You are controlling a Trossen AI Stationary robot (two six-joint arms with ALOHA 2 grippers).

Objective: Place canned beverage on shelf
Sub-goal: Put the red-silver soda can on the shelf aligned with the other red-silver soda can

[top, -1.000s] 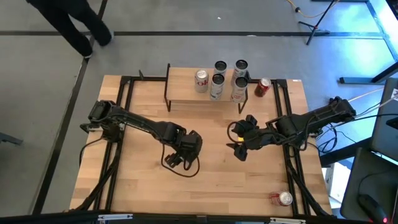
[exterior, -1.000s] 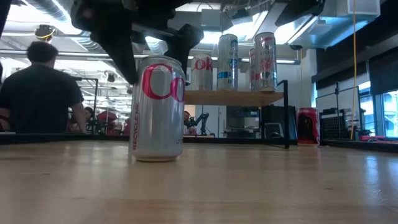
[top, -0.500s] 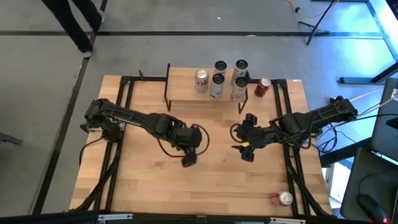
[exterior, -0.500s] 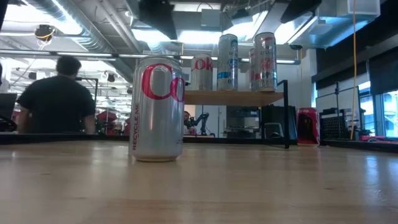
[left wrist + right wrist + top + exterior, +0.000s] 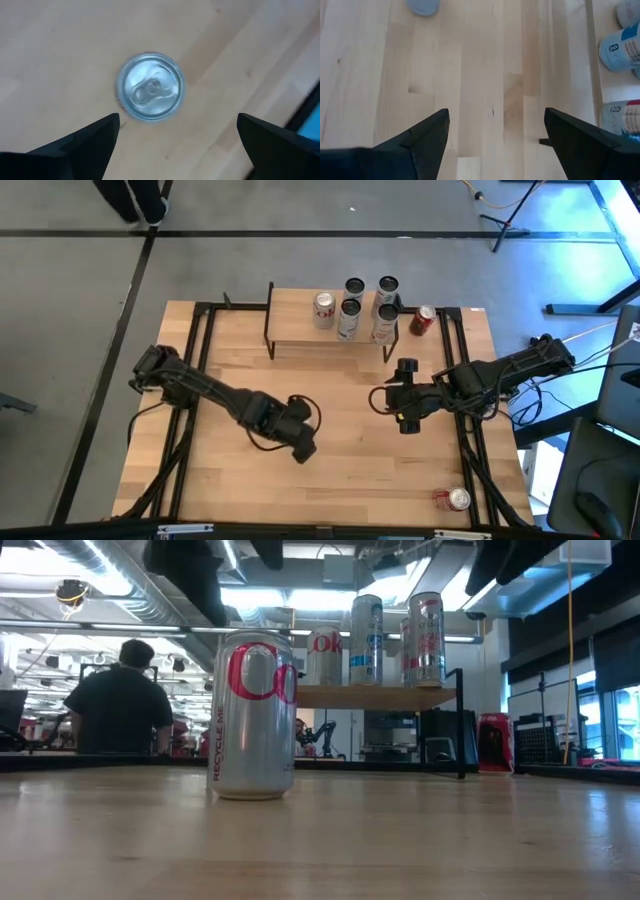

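With its wide-open, empty left gripper (image 5: 177, 135) above the upright silver aluminium can (image 5: 150, 87), it should centre, descend straight, then close mid-body; right gripper (image 5: 495, 135) waits open, empty.

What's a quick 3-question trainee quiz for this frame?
1. True or false: the left end effector is gripping the silver can.
2. How many cans stand on the shelf? A) three B) five C) eight
3. Fill in: the can standing on the table just off the shelf's right end is ____ in colour.

Key:
1. False. The end effector is above the can with its fingers open, and the can stands free on the table.
2. B
3. red
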